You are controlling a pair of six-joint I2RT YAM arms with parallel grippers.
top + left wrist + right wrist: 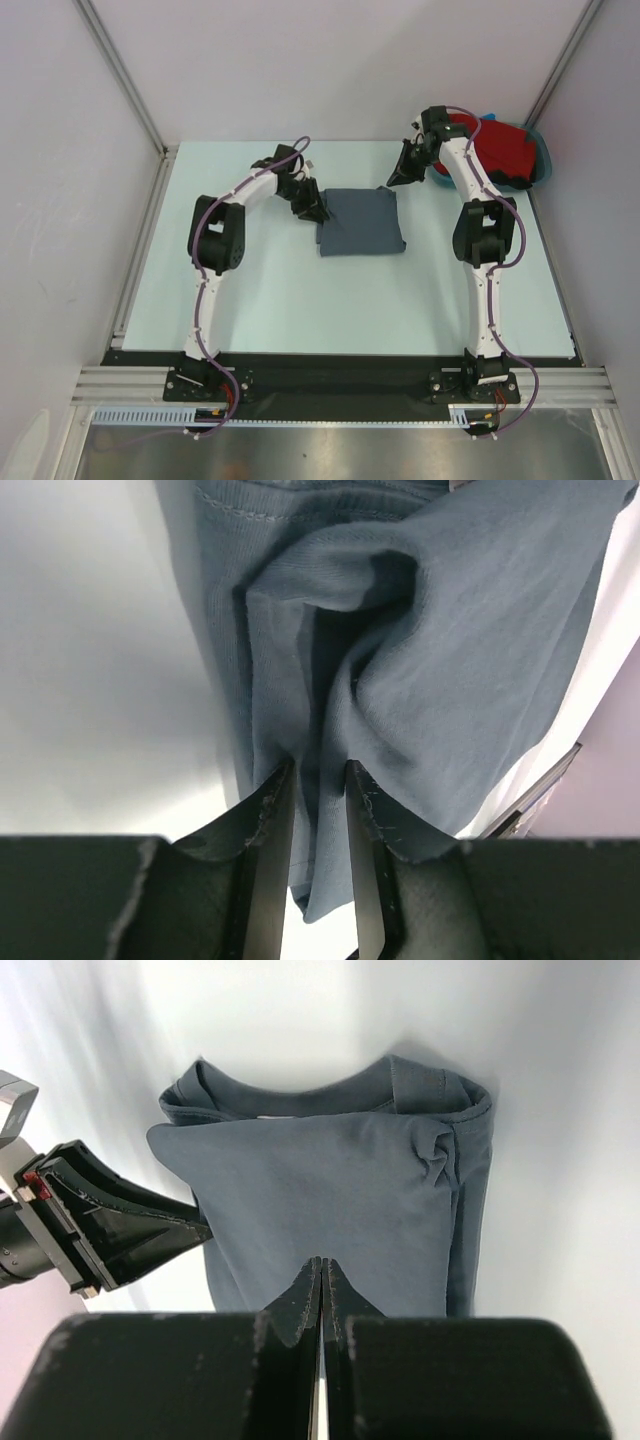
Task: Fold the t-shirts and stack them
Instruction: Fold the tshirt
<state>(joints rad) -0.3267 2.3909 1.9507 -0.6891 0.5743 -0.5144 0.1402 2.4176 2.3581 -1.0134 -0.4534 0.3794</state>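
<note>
A slate-grey t-shirt (360,222) lies folded in a rough square at the middle of the table. My left gripper (312,210) sits at its left edge. In the left wrist view that gripper (318,770) is closing on a bunched fold of the grey t-shirt (450,660), and cloth hangs between the two fingers. My right gripper (400,175) hovers by the shirt's far right corner. In the right wrist view it (320,1262) is shut with nothing between the jaws, above the grey t-shirt (330,1190). A red t-shirt (500,148) lies at the back right.
The red shirt rests in a teal tub (545,160) at the table's back right corner, behind the right arm. White walls with metal posts close in the table on the left, the back and the right. The left gripper (120,1230) shows in the right wrist view.
</note>
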